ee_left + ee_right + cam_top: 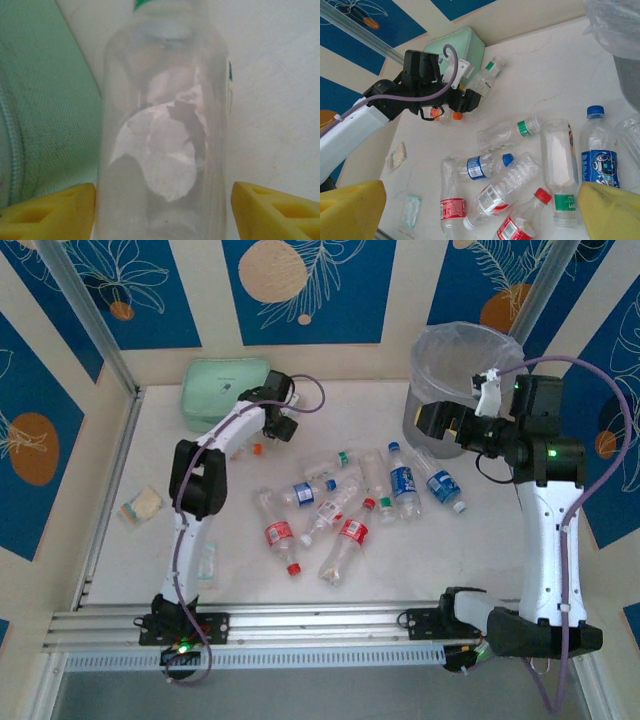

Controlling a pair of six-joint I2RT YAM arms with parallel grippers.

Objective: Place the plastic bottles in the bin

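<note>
the left gripper (pixel 163 214) is reached out to the far left of the table (pixel 480 570), with a clear bottle with a green cap (pixel 165 100) between its yellow fingertips (pixel 50 212). in the left wrist view one fingertip sits just at each side of the bottle, the jaws partly drawn in. whether they press on the plastic or only flank it i cannot tell. that bottle is just beside the mint green pouch (pixel 222 388), its cap pointing away from the gripper, and a torn whitish label shows through its wall. the right gripper (pixel 425 427) hangs just in front of the bin (pixel 430 380) at the far right, jaws spread wide with nothing held. in the right wrist view its two yellow fingertips (pixel 350 212) stand at the bottom corners. the bin is upright and lined with a clear bag. most of the other plastic bottles (pixel 403 480) lie on their sides in a loose cluster in the middle of the table, between the two arms, with red, blue and green labels, some touching one another. two flat packets (pixel 140 505) lie near the left edge, apart from the bottles.
</note>
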